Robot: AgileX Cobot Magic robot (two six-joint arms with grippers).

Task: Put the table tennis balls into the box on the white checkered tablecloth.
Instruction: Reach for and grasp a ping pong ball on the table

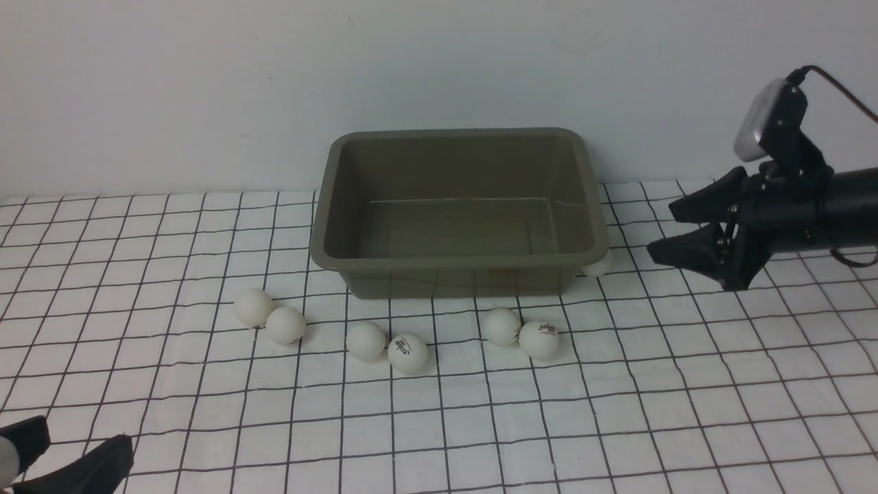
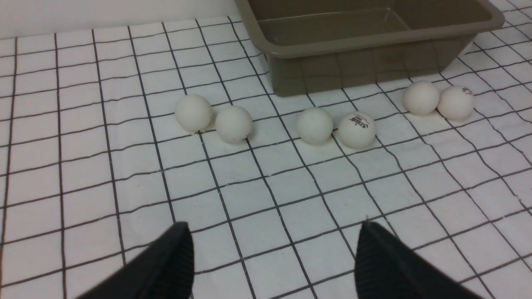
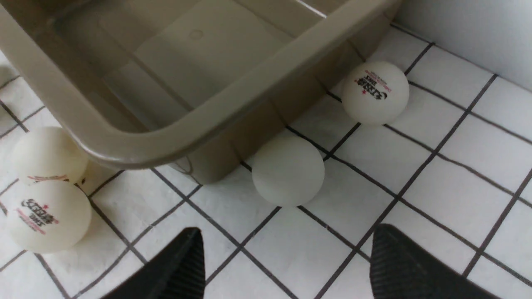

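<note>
The olive-grey box (image 1: 456, 261) stands empty at the back middle of the white checkered tablecloth (image 1: 617, 412). Several table tennis balls lie in pairs in front of it, from one pair (image 1: 254, 307) on the left to another (image 1: 538, 339) on the right. One more ball (image 1: 598, 264) rests against the box's right front corner. My left gripper (image 1: 68, 449) hovers open and empty at the near left corner, well short of the balls (image 2: 234, 123). My right gripper (image 1: 664, 232) is open and empty, right of the box, pointing at a plain ball (image 3: 288, 171) and a logo ball (image 3: 375, 92).
A white wall (image 1: 206, 89) rises right behind the box. The right arm's wrist camera and cable (image 1: 768, 120) stick up above that gripper. The cloth is slightly wrinkled in front of the balls.
</note>
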